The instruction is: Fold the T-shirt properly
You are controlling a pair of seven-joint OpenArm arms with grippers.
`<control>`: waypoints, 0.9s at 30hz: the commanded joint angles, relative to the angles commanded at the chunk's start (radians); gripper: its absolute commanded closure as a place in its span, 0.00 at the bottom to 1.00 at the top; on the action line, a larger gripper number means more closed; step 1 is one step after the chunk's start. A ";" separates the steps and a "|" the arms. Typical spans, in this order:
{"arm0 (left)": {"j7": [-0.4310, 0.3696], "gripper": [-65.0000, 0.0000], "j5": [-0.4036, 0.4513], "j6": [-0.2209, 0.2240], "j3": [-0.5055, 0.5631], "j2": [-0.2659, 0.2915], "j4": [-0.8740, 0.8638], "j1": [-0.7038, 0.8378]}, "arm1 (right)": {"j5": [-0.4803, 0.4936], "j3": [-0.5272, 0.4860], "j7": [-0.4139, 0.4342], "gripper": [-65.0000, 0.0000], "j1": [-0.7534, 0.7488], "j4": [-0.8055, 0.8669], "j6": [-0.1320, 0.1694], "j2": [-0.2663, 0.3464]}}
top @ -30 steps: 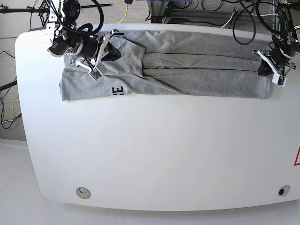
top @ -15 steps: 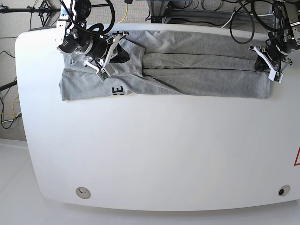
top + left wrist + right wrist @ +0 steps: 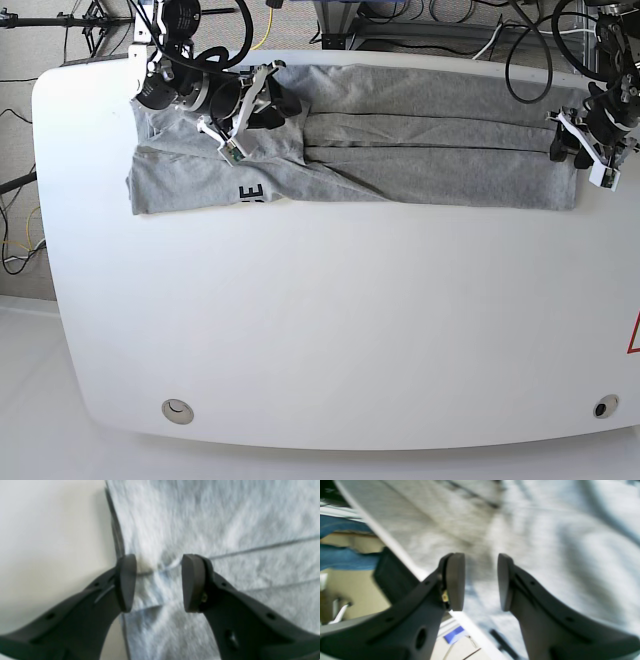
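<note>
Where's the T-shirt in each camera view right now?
Base: T-shirt lies along the table's far edge.
Left wrist: its edge sits beneath the open left gripper.
Right wrist: it fills the right side, behind the open right gripper.
Shared landmark: the white table.

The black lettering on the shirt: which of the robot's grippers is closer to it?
The right. The right gripper hovers over the T-shirt just above the black lettering at the table's far-left end. The left gripper is at the shirt's opposite edge, far from the lettering.
</note>
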 joint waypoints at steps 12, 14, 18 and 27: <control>0.011 0.43 0.010 0.003 0.017 -0.023 0.031 0.021 | 0.064 -0.046 -0.025 0.55 0.001 0.003 0.000 0.066; 0.008 0.42 0.010 0.004 0.015 -0.022 0.041 0.024 | 0.059 -0.026 -0.024 0.55 0.003 0.012 0.000 0.067; -0.007 0.41 0.009 0.006 0.010 -0.011 0.075 0.028 | 0.014 0.033 -0.012 0.57 0.011 0.031 0.000 0.058; -0.038 0.49 0.018 -0.004 0.007 0.032 0.055 0.022 | -0.274 0.103 0.100 1.00 0.065 0.016 0.000 0.008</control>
